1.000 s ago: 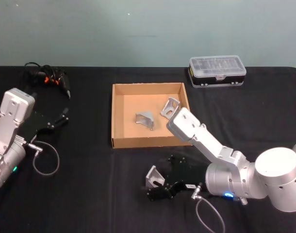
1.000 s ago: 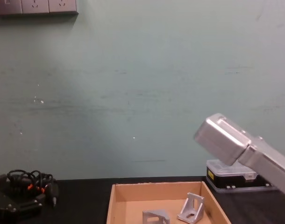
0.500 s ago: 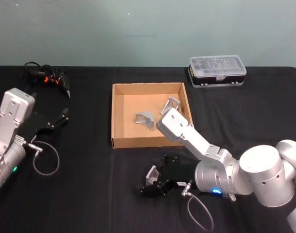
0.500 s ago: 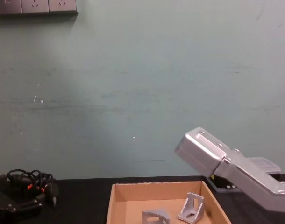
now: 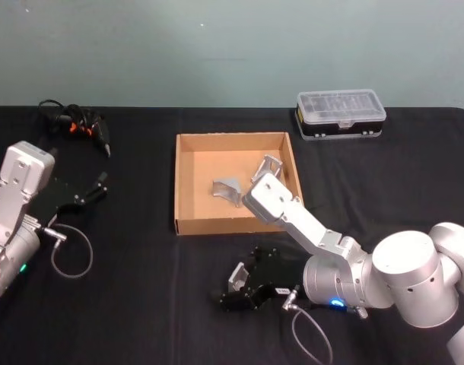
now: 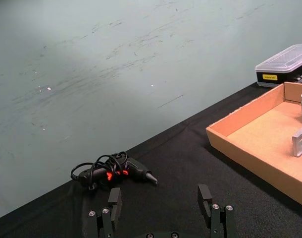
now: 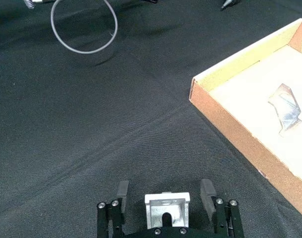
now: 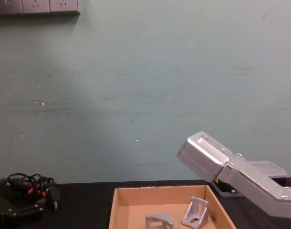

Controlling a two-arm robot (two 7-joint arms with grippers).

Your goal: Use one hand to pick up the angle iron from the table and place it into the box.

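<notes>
The right arm's silver-grey link (image 5: pixel 293 217) hides the near right corner of the shallow tan cardboard box (image 5: pixel 217 223) and part of a metal bracket (image 5: pixel 267 166) inside it. With its elbow folded and its wrist low, the right end effector (image 7: pixel 165 191) stands open astride the small silver angle iron (image 7: pixel 167 210), which lies on the black tabletop (image 5: pixel 141 304) near its near edge. The fingers are clear of the angle iron. The left end effector (image 6: pixel 160 198) rests open and empty near the left edge.

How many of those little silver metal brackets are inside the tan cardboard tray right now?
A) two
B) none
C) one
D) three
A: two silver metal angle brackets lie on the floor of the shallow tan cardboard box. A third silver bracket sits outside it on the black table, between the open fingers of the right gripper. The left gripper is parked at the table's left side.
</notes>
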